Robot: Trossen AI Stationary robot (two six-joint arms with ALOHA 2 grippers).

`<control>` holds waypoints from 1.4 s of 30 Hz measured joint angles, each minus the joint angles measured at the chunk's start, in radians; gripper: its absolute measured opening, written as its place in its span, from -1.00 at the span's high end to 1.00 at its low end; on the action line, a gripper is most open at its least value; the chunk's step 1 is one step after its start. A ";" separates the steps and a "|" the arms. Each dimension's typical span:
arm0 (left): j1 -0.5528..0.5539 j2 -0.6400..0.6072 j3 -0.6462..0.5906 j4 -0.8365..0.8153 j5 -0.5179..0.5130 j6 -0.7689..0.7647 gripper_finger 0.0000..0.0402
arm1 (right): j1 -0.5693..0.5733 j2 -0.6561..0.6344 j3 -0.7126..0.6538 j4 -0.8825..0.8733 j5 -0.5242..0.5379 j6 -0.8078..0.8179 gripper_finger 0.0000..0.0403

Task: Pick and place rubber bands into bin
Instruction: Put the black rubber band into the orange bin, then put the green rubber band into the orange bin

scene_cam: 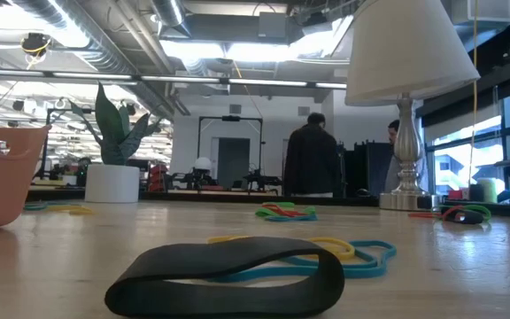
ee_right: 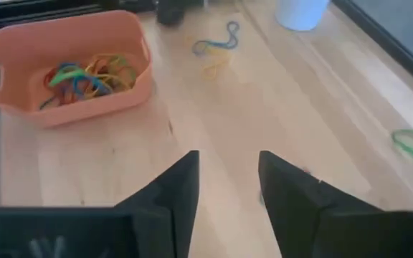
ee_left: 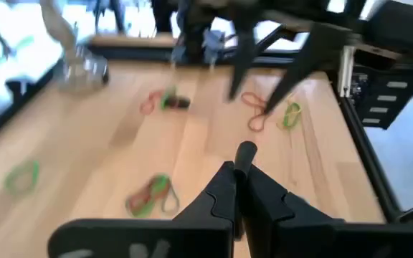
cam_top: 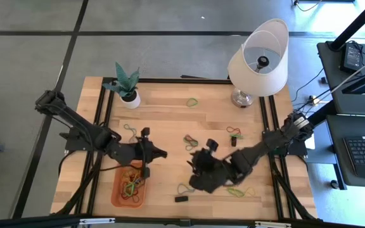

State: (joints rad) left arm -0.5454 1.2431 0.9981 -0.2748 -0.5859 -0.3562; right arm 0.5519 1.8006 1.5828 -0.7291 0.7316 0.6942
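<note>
Hovering above the table (cam_top: 170,120): left hand (cam_top: 160,152) clenched empty, right hand (cam_top: 197,172) released.

Orange bin (cam_top: 129,188) is lying in the lower left, holding a tangle of coloured rubber bands (cam_top: 132,185); others are lying scattered across the centre and right.

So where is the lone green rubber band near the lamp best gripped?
Probably pinch one strand on a long side of the green rubber band, coming straight down from above. It lies flat on the table as a thin open oval, apart from other things, so a sideways approach finds little to catch.
</note>
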 joint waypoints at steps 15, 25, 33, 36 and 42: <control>-0.120 0.177 0.029 -0.424 0.334 -0.939 0.98 | 0.296 -0.289 -0.574 0.149 0.032 0.655 0.52; -0.170 0.259 0.029 -0.667 0.425 -1.228 0.97 | 0.340 -0.462 -0.836 0.382 0.038 0.712 0.71; -0.151 0.303 0.028 -0.706 0.443 -1.257 0.62 | 0.339 -0.462 -0.838 0.441 0.034 0.584 0.74; -0.146 0.307 0.028 -0.712 0.446 -1.272 0.46 | 0.339 -0.462 -0.838 0.442 0.028 0.578 0.74; -0.131 0.281 0.028 -0.709 0.446 -1.295 0.31 | 0.339 -0.462 -0.838 0.443 0.027 0.584 0.74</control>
State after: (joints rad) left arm -0.6763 1.5237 1.0260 -0.9840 -0.1400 -1.6507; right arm 0.8913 1.3388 0.7452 -0.2863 0.7582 1.2785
